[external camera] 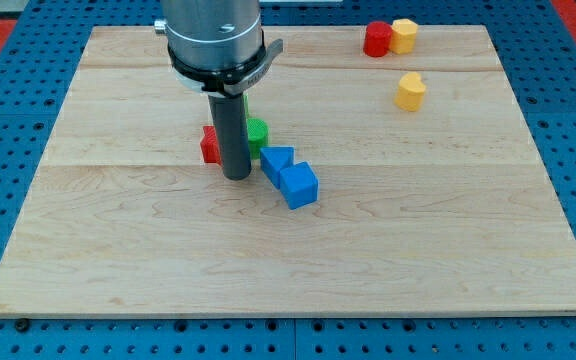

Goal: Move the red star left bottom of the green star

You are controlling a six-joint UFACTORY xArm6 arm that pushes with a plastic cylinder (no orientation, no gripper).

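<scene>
Camera view, my tip: a plain dark rod with nothing to open or close; its lower end rests on the board near the middle, just below the red and green blocks and just to the view's left of the blue pair.
Red star: mostly hidden behind the rod; only a red edge shows at the rod's left side, so its star shape cannot be confirmed here.
Green star: also partly hidden; a green piece shows at the rod's right side, a little higher in the view than the red one.
Relation: red sits left of and slightly below green, seemingly very close; whether they touch is hidden by the rod.
Progress: judging from this layout, the red block already looks roughly at green's lower left, so the task seems nearly or fully done; perhaps a small nudge left remains.
Blue blocks: two, touching, right of my tip.
Far corner: red block beside yellow block; another yellow piece below them.
</scene>
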